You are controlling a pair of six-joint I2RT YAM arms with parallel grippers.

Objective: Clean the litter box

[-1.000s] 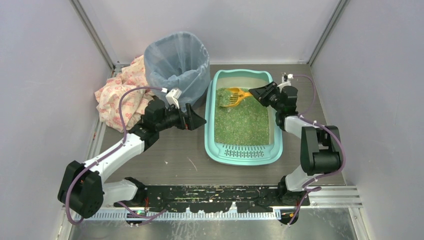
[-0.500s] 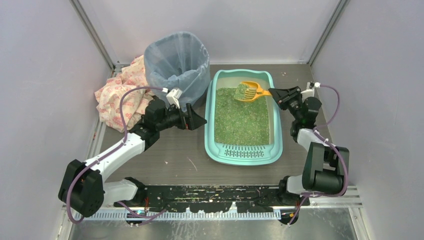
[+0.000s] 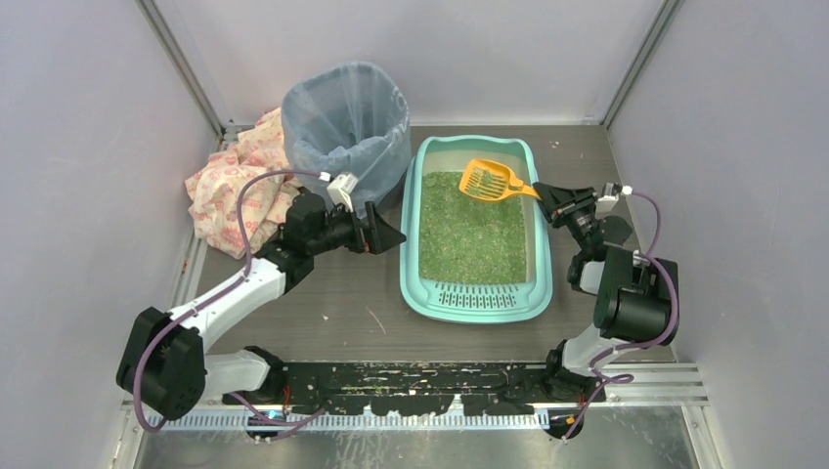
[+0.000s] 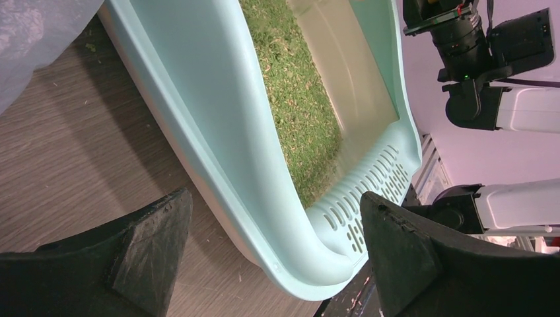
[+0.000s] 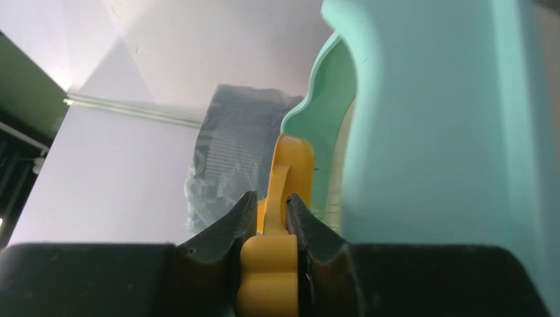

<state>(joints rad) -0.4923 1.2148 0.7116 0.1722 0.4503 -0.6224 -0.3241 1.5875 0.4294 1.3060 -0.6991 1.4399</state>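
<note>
The teal litter box [image 3: 411,283] lies in the middle of the table, green litter inside, slotted grate step at its near end. It also shows in the left wrist view [image 4: 218,112] and the right wrist view [image 5: 436,132]. My right gripper [image 3: 544,192] is shut on the handle of the orange slotted scoop [image 3: 489,180] and holds it lifted over the box's far right part. The scoop's handle [image 5: 277,218] sits between the fingers. My left gripper [image 3: 391,236] is open and empty, just left of the box's left wall, its jaws on either side of the rim in its wrist view [image 4: 274,254].
A blue-grey bag-lined round bin [image 3: 347,122] stands left of the box's far end, also in the right wrist view [image 5: 231,158]. A patterned cloth [image 3: 230,186] lies beside the bin at the left wall. Grey walls enclose the table on three sides.
My right gripper has drawn back to the right and raised the scoop out of the litter; the litter seen in it earlier is gone. The left arm has barely moved.
</note>
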